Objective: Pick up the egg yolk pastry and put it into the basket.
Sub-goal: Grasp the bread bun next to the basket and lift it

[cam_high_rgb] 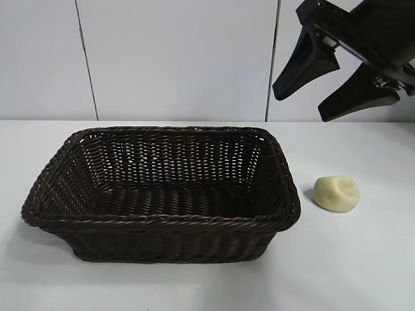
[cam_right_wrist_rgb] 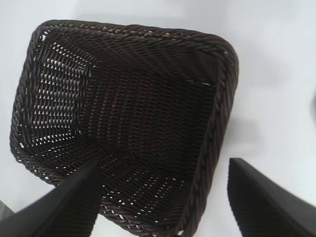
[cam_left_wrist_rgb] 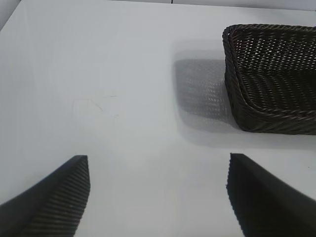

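Egg yolk pastry (cam_high_rgb: 337,192) beside basket (cam_high_rgb: 162,220)

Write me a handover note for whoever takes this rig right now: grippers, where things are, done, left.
Right gripper: open, empty, up in the air above the basket's right end.
Left gripper: open, empty, over bare table off to the side of the basket.
Pastry sits on the table beside the basket's right end, untouched. Basket is empty.
Done: nothing yet.
Left: grasp the pastry, lift it, put it in the basket.
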Motion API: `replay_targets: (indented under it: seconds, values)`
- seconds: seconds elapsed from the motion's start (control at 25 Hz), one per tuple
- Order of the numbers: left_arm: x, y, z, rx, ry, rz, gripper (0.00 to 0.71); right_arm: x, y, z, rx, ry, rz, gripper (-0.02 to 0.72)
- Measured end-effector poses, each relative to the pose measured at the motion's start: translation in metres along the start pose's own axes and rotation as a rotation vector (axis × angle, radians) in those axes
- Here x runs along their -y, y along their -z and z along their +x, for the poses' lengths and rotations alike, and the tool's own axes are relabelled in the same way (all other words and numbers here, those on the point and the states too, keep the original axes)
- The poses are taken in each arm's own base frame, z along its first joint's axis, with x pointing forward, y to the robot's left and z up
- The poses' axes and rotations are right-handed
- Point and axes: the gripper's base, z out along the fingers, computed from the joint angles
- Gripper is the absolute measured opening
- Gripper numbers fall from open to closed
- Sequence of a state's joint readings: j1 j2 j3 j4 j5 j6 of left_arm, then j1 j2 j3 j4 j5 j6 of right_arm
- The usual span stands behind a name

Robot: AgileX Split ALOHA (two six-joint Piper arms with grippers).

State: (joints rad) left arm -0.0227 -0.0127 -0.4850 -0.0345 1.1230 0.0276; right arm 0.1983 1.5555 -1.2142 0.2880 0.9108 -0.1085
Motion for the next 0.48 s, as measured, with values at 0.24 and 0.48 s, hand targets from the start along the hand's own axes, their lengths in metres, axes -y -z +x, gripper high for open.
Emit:
replay_targets:
  seconds: [0.24,0.48]
  values:
    - [0.000,0.000,0.000,0.000,0.000,0.000,0.560,0.014,-0.016,-0.022,-0.096,0.001,0.138,0.517]
    - [0.000,0.000,0.000,0.000,0.000,0.000,0.560,0.040,-0.035,-0.030,-0.132,-0.058,0.176,0.517]
